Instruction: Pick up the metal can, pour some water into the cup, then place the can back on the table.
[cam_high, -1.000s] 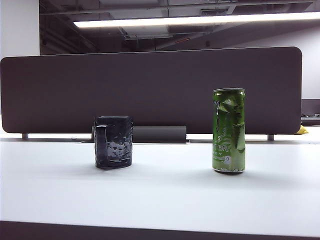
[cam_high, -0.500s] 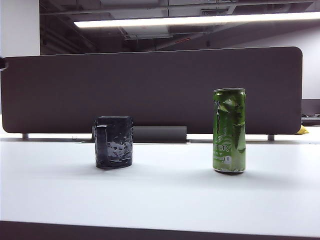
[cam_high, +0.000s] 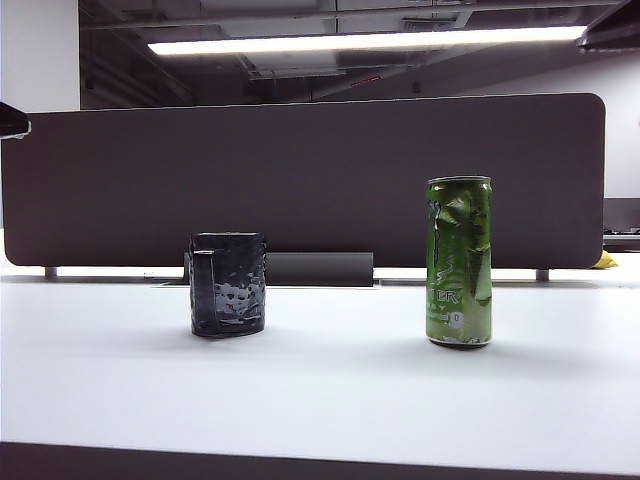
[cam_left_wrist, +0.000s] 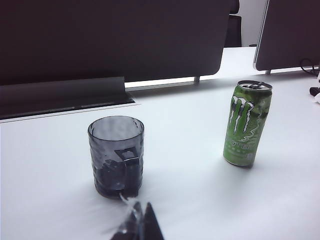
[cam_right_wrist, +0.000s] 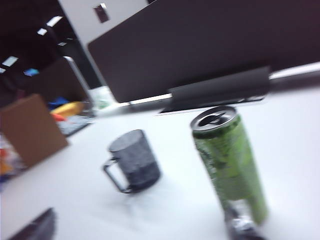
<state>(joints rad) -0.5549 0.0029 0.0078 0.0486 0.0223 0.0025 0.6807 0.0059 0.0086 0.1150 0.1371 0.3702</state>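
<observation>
Metal can (cam_high: 459, 261): stood untouched, right on the table (cam_high: 320, 390).
Cup (cam_high: 227, 284): left, well apart.
Left gripper (cam_left_wrist: 138, 223): fingertips together, near the cup.
Right gripper (cam_right_wrist: 240, 222): wide open, near the can.
Progress: nothing done.

Overhead strip light (cam_high: 390, 42) glares — right wrist view motion-blurred.

You've got the tall slim shiny green metal can (cam_high: 459, 262) w/ silver top rim, claw-mark logo and white lettering standing upright on the wide flat white table (cam_high: 320, 390), at approx 3 o'clock from the cup. Its pull-tab top is visible in the left wrist view (cam_left_wrist: 247, 130). The short dark blue-black dimpled glossy cup (cam_high: 227, 284) w/ side handle sits upright at 9 o'clock from the can, well apart, mouth up. Nothing touches either.
</observation>
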